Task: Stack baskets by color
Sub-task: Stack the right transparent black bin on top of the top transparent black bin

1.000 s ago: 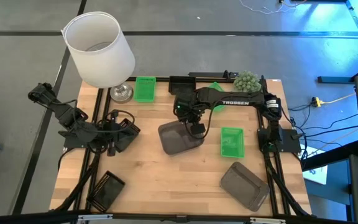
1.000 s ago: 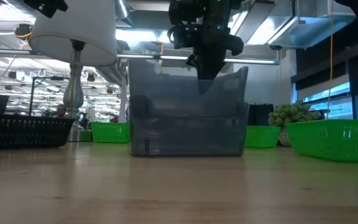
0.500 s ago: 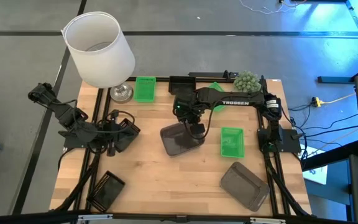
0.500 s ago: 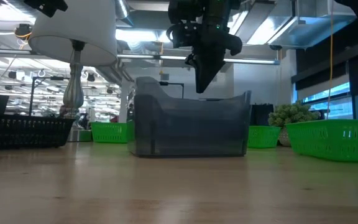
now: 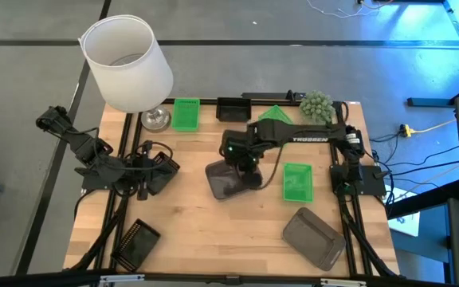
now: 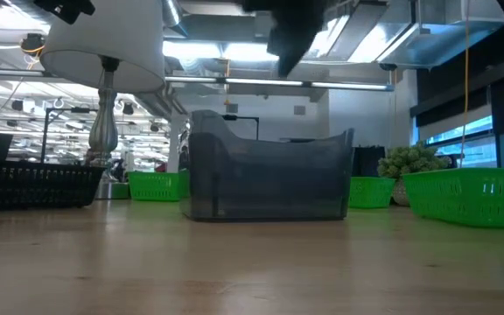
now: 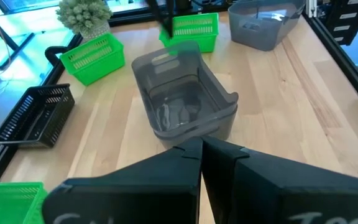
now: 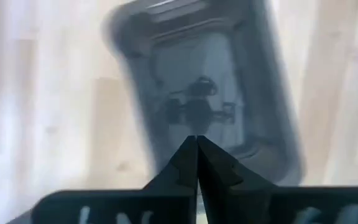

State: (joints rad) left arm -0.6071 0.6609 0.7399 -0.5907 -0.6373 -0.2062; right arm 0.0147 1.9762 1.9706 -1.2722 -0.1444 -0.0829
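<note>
Right, our right pincer (image 5: 243, 164) hangs shut and empty above the grey basket (image 5: 231, 179) sitting mid-bench (image 5: 190, 231), so we judge next is grasping the other grey basket (image 5: 314, 237)

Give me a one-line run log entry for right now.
right tool: shut, empty, above grey basket | grey basket: flat mid-table | left tool: shut, parked left side
</note>
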